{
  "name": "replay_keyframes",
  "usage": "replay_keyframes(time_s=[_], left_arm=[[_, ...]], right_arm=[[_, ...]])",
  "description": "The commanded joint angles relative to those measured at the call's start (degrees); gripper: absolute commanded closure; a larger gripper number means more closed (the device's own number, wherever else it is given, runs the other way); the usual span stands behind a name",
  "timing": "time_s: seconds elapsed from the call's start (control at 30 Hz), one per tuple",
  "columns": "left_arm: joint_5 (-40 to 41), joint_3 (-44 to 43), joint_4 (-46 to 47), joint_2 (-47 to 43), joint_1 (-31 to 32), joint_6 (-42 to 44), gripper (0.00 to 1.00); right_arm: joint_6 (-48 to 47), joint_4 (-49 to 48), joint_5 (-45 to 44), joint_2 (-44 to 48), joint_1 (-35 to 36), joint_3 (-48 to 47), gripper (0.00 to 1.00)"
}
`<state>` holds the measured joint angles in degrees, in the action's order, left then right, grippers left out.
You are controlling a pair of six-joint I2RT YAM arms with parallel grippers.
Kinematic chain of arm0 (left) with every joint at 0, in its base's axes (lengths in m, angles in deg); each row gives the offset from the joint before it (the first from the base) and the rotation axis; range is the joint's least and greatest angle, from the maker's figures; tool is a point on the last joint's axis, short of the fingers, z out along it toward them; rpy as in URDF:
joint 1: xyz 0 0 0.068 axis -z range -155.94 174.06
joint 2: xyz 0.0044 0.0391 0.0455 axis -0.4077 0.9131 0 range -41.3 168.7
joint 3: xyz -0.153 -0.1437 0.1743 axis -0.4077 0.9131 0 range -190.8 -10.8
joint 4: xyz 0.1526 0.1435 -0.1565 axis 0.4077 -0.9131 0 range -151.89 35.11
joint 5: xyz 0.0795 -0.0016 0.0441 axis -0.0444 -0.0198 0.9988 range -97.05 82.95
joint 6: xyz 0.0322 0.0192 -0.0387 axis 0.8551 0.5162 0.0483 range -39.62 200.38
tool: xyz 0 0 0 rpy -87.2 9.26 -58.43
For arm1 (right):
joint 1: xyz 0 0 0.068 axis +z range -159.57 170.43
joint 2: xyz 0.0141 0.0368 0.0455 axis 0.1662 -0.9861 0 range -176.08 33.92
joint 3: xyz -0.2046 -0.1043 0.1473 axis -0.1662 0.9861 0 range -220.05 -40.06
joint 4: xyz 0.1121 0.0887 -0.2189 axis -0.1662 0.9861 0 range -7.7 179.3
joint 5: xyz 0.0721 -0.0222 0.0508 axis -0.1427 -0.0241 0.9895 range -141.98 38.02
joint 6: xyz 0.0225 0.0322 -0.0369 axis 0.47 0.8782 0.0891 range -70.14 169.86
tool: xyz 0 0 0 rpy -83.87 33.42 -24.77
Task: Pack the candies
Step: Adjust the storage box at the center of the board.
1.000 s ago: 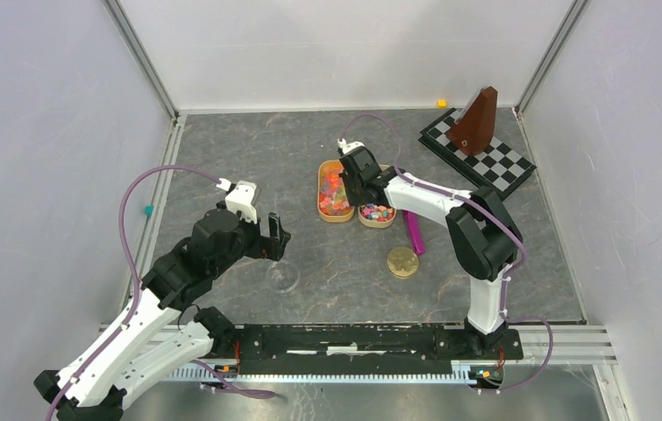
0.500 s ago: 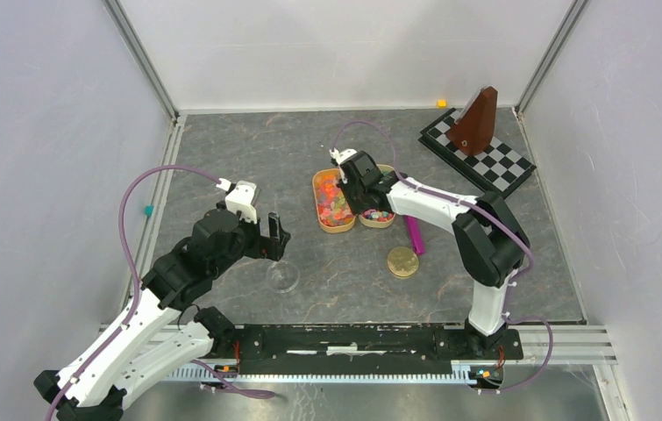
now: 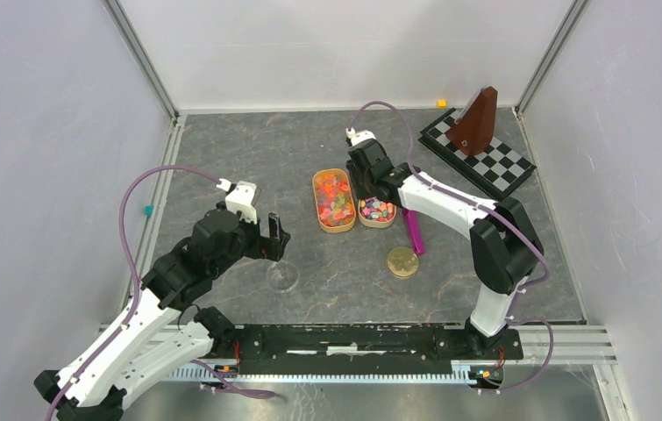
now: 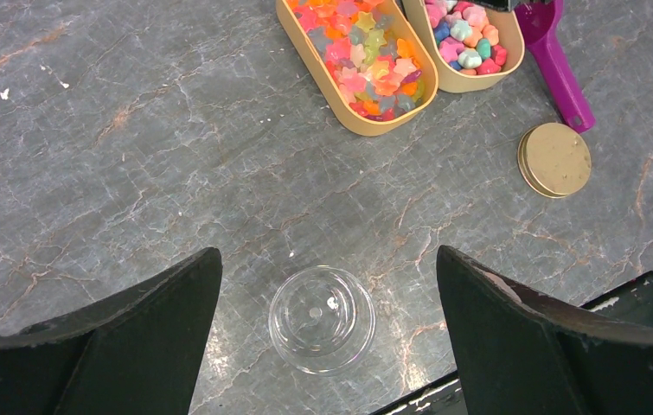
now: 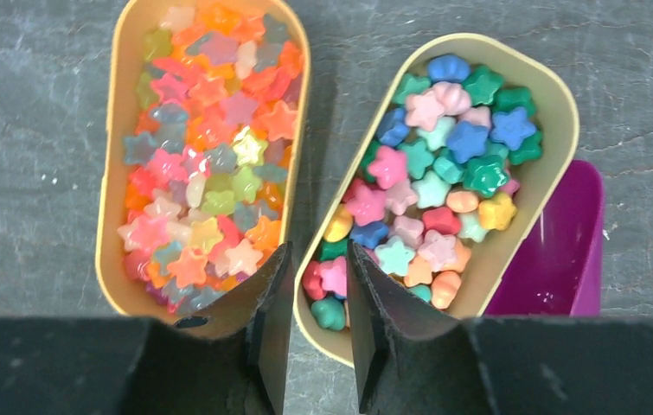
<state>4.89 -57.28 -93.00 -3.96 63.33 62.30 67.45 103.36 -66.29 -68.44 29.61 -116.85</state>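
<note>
**Top view:** the right gripper [image 3: 369,186] hangs at the small tray [image 3: 378,226], with the candies [image 3: 376,210] directly under its fingers. The left gripper [image 3: 274,237] waits well apart.

**Left wrist:** the fingers are spread wide and hold nothing, and a glass jar [image 4: 322,318] sits between and below them.

**Right wrist:** the jaws are parted narrowly and empty, hovering above the tray's rim. The purple scoop [image 5: 556,259] lies just beyond the right finger. A lift from here would clear that rim, without tipping the tray or scattering sweets.

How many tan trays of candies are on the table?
2, side by side: the longer tray left, the shorter tray right, beside the purple scoop.
</note>
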Motion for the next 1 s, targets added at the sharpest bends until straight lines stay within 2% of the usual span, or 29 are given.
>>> replay_keyframes(time_s=[0.0,0.47,0.57,0.63,0.97], left_arm=[[0.6,0.0,0.0,0.0,0.1,-2.0,0.00],[0.8,-0.1,0.0,-0.1,0.1,-1.9,0.00],[0.8,0.0,0.0,-0.4,0.1,-1.9,0.00],[0.9,0.0,0.0,-0.6,0.1,-1.9,0.00],[0.8,-0.1,0.0,-0.3,0.1,-1.9,0.00]], right_arm=[[4.6,-1.1,-2.1,-2.5,-1.5,-3.0,0.64],[9.4,-1.8,1.7,-11.6,-3.8,-8.5,0.65],[9.5,-1.9,1.7,-12.4,-3.8,-8.7,0.70],[9.4,-1.9,1.4,-12.7,-3.9,-8.6,0.77],[7.5,-1.2,1.4,-13.3,-3.9,-8.5,0.88]])
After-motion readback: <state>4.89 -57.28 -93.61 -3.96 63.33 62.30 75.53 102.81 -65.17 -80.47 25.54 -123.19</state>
